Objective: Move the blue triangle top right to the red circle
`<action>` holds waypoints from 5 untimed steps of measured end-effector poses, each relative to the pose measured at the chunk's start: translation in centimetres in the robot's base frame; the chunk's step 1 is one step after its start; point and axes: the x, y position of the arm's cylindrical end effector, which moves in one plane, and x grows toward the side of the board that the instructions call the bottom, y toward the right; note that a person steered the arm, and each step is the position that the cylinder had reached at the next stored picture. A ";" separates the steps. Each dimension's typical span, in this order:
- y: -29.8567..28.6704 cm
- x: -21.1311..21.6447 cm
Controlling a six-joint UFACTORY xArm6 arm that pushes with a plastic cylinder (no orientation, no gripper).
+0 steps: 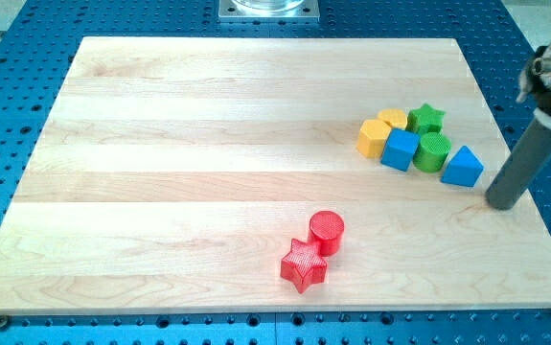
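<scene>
Arm: a grey rod slants down from the view's upper right corner toward the wooden board (208,144).
My tip (503,203): rests on the board close to its right edge, just right of the blue plastic triangle block (462,167), apart from it by a narrow gap.
Pincer: the arm carries none; it ends in the bare rod.
Blue triangle: rightmost of a tight cluster at the board's right side, beside the green cylinder (432,152).
Cluster: blue cube (401,149), two yellow blocks (374,138) and (393,119), and green star (426,118), packed close together.
Red circle (327,231): a red cylinder at lower centre, touching the red star (304,264).
Open room: bare wood lies between the cluster and the red pair; the whole left half holds no blocks.
Edges: the red star sits near the bottom edge.
</scene>
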 end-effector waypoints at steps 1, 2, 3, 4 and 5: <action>0.2 -3.3; -3.8 -4.0; -9.1 -2.9; -4.4 -2.6; -3.9 -1.3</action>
